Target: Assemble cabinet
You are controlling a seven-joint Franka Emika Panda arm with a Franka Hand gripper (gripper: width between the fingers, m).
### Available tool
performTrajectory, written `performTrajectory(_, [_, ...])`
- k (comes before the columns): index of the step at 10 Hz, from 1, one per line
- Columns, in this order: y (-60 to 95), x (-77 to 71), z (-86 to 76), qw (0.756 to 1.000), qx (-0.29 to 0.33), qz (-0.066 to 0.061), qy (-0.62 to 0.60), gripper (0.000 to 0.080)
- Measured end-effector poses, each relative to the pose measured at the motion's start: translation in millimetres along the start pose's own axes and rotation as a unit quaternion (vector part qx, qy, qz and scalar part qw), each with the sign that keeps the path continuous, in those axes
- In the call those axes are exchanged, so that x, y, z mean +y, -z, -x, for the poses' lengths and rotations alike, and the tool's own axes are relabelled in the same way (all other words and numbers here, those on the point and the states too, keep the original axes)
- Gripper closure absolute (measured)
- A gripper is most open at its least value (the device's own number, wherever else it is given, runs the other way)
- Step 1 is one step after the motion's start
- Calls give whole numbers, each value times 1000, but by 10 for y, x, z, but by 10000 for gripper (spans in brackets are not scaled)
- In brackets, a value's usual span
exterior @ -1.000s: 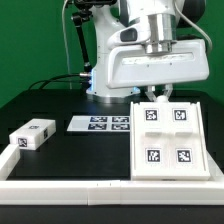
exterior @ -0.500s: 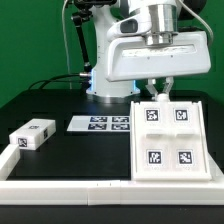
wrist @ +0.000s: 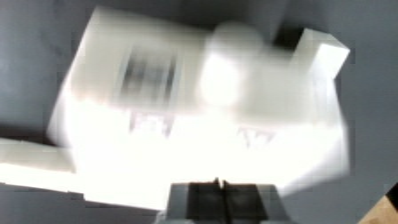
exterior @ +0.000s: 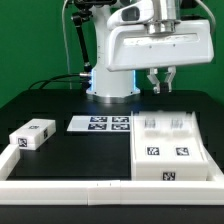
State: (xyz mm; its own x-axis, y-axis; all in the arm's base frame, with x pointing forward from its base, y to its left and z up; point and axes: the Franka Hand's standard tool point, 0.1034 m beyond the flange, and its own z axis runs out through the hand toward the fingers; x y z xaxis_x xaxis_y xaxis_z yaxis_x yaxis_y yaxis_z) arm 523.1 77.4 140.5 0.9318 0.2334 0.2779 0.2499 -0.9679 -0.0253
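Note:
The white boxy cabinet body (exterior: 168,150) lies at the exterior view's right, with tags on its upper face and one on its front face. Its far part is smeared by motion. A small white cabinet block (exterior: 32,133) with tags lies at the left. My gripper (exterior: 160,82) hangs in the air above the body's far edge and touches nothing. In the wrist view the fingertips (wrist: 217,195) stand together, shut and empty, and the body (wrist: 196,100) fills the picture above them as a white blur.
The marker board (exterior: 100,124) lies flat in the middle, in front of the arm's base (exterior: 110,88). A long white border rail (exterior: 70,185) runs along the front edge, with another piece at the front left corner.
My gripper has risen off the body's far top edge. The body has shifted and dropped flatter, showing its front face, and is still blurred by motion.

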Motion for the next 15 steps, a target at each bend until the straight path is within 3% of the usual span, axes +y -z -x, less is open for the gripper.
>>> performTrajectory(1, [30,8,-79,1000,-4,-2,0,798])
performTrajectory(5, [25,7,-83,1000,-3,-2,0,798])
performTrajectory(7, [25,7,-83,1000,-3,-2,0,539])
performTrajectory(8, [-1,-19,-16,1000,-7,-3,-12,539])
performTrajectory(9, [-79,-78,201,999,-24,-5,-22,338])
performTrajectory(10, [-167,-107,448,999,-33,-3,-21,203])
performTrajectory(11, [-218,-132,608,999,-41,-3,-22,203])
performTrajectory(12, [-270,-161,742,999,-35,-1,-23,50])
performTrajectory(13, [-340,-189,870,999,-28,2,-22,15])
performTrajectory(15, [-339,-187,852,999,-33,0,-21,2])
